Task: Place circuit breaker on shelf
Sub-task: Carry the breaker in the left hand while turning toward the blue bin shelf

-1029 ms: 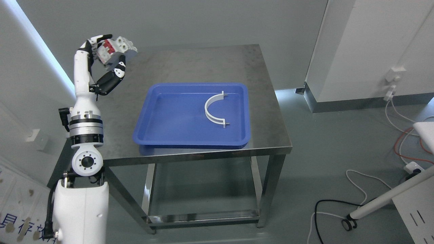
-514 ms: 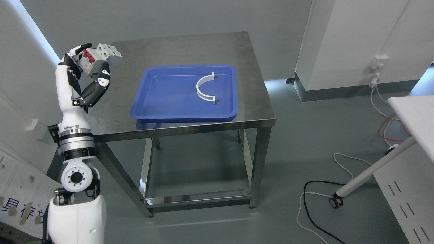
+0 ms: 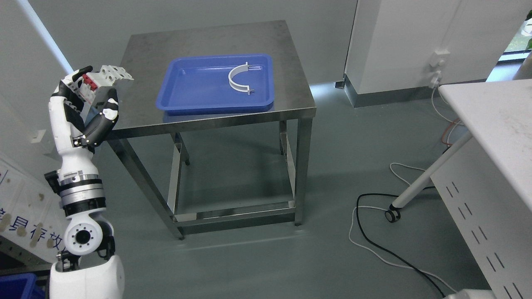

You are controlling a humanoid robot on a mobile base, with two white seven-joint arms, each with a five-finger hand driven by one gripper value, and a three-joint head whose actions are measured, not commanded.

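My left hand (image 3: 89, 89) is raised at the left of the head view, its fingers curled around a white circuit breaker (image 3: 102, 81) with red switches. It holds the breaker in the air beside the left front corner of the steel table (image 3: 216, 37). My right arm is out of view. The edge of a shelf shows at the lower left.
A blue tray (image 3: 195, 93) on the table holds a white curved clamp (image 3: 237, 79). A white table (image 3: 494, 120) with a wheeled leg (image 3: 428, 174) stands at the right. Cables (image 3: 374, 232) lie on the floor. A blue bin corner (image 3: 16, 288) shows at the lower left.
The whole view has shifted: the table and tray now sit farther away and higher in the picture. The camera has backed off. My left hand still holds the breaker.
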